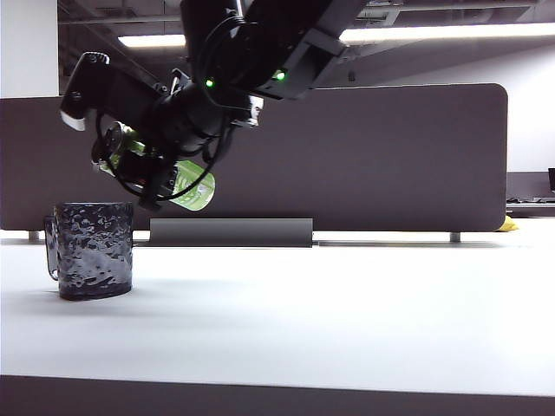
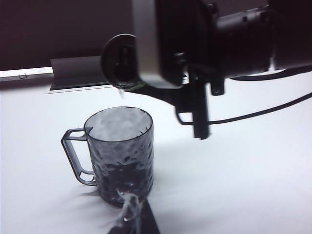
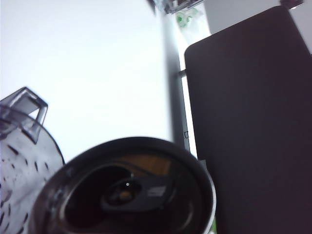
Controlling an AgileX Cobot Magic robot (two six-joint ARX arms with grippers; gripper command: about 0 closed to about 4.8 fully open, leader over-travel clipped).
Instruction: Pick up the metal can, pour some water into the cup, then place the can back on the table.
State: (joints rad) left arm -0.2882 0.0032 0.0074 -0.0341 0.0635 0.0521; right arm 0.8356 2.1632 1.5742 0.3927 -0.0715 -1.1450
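plain white table, dark hammered cup standing near its left side

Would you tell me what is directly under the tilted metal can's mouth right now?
The cup stands on the table under the metal can, which the right gripper holds. Its water level cannot be seen.

The right gripper hides most of the metal can; its fingers can be seen. The cup is wholly in view. The left gripper is out of view.
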